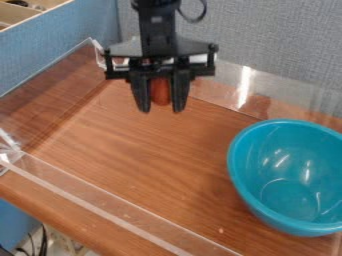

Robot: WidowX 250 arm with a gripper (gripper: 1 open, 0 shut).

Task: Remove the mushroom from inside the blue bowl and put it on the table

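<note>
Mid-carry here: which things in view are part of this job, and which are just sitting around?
Job:
- mushroom, held in the shut gripper above the table
- blue bowl, now without the mushroom

Lying about:
- clear acrylic walls
- blue partition

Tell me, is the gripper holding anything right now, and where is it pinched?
Yes. The gripper is shut on the mushroom, pinched from both sides between its fingers, above the table. Which part of it is gripped cannot be told.
</note>
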